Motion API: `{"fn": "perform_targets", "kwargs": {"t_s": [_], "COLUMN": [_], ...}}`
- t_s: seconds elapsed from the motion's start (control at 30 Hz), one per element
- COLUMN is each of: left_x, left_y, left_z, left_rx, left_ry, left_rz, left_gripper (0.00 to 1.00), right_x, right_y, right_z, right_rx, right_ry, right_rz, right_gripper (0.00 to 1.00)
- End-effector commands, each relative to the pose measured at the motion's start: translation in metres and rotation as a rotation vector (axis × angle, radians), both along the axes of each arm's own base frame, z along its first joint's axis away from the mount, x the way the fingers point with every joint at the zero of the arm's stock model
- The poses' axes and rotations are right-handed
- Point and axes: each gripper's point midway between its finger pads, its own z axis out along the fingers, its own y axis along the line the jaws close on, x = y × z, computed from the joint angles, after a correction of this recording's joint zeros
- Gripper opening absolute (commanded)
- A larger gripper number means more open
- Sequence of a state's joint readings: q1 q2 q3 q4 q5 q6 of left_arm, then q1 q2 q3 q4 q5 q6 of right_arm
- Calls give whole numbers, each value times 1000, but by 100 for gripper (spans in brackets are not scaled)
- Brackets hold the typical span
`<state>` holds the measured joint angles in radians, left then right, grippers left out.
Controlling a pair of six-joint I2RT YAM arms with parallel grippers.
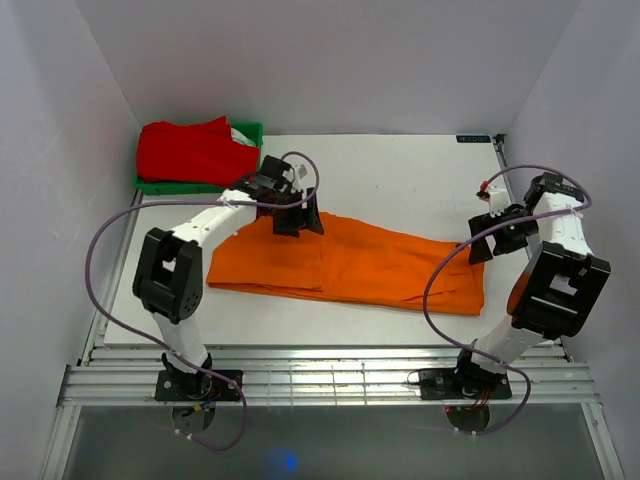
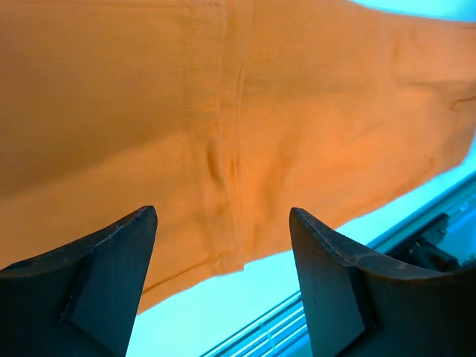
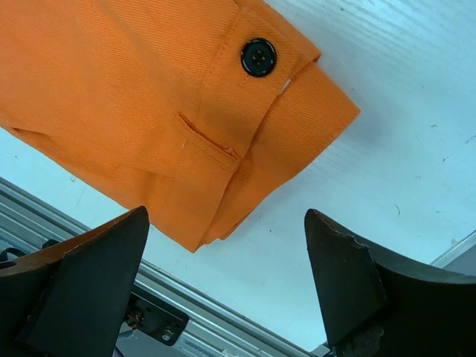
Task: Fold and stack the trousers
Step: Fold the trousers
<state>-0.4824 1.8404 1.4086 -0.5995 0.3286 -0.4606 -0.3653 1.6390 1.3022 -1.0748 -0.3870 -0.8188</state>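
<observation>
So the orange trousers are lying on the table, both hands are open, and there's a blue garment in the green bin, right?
Not quite. The garment in the green bin is red, not blue; the top external view shows it. The orange trousers do lie on the table, and both the left hand and right hand are open.

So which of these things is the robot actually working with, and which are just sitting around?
For the job:
- orange trousers, spread on the table
- left gripper and right gripper, both open above them
- red garment in the green tray, probably the stack

Just there:
- purple cables
- small label at the table's far edge
</observation>
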Motion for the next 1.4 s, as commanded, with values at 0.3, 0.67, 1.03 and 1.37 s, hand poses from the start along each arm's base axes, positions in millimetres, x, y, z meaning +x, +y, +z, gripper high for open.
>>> {"fn": "perform_targets", "kwargs": {"t_s": [0.3,0.67,1.03,1.37], "left_x": [13,-7,-1,9], "left_y": [261,280,259,270], "left_z": [34,-24,-58,-18], "left_rx": [158,-120,-310,-304], "left_ry": [-205,-59,10,-69], "left_rz": [151,109,155,172], "left_gripper": [98,90,53,0], "right_x": [-6,-9,-26,-18], "right_y": [-11,-4,-1,3], "right_z": [-24,-57,-74,-74], "right_rx": [160,220,210,250], "right_ry": [110,202,254,237], "right_rz": [-189,-242,-226,-233], "right_gripper": [92,95,96,92]}}
